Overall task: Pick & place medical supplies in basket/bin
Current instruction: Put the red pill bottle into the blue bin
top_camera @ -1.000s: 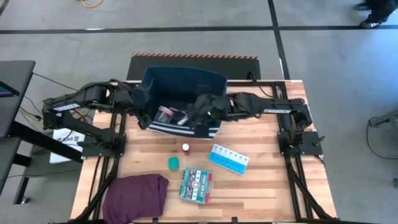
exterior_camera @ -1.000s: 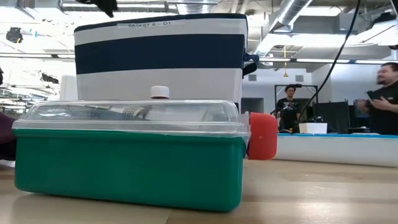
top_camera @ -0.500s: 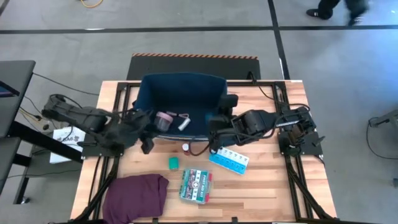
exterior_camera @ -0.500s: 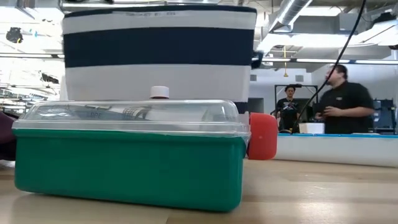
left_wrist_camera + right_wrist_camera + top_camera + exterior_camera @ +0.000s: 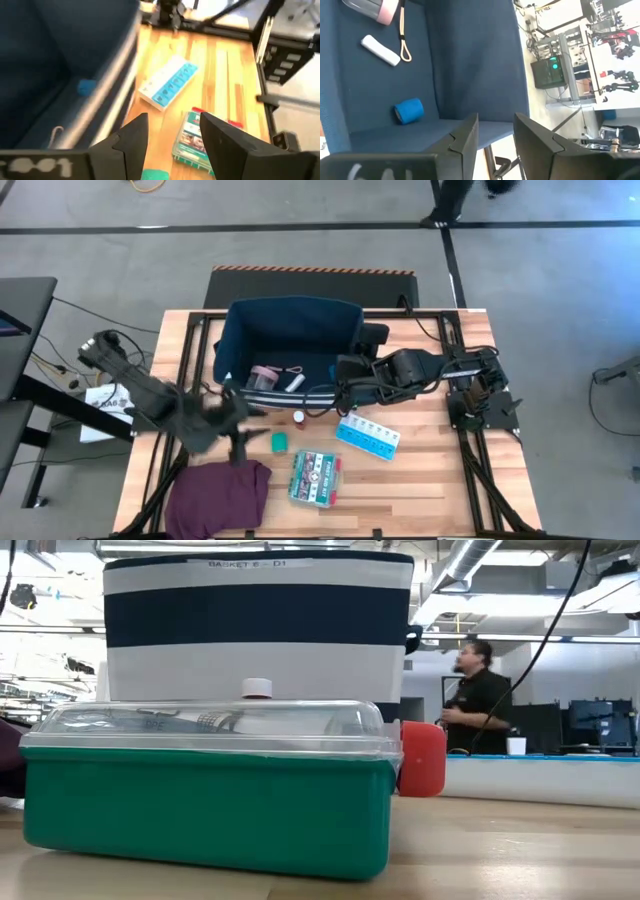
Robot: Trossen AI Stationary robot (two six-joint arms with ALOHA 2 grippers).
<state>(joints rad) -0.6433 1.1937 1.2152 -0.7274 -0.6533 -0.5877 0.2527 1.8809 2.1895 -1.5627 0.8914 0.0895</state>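
Note:
The navy-blue bin stands at the table's far middle, and its striped wall fills the low view. In it lie the pink-lidded clear jar, the white tube and a blue roll. On the table rest the white-capped red vial, the green block, the light-blue pill organizer and the green-white box. My left gripper is open, just left of the green block. My right gripper is open above the bin's right near corner.
A purple cloth lies at the table's near left corner, close under my left arm. Bare wood shows right of the pill organizer and along the near right edge. A person stands in the room beyond the table.
My left gripper has come out from the bin's left side and swung toward the near edge, ending beside the green block. My right gripper has drawn back from over the bin toward its right near corner. The bin, tilted a second ago, now stands level.

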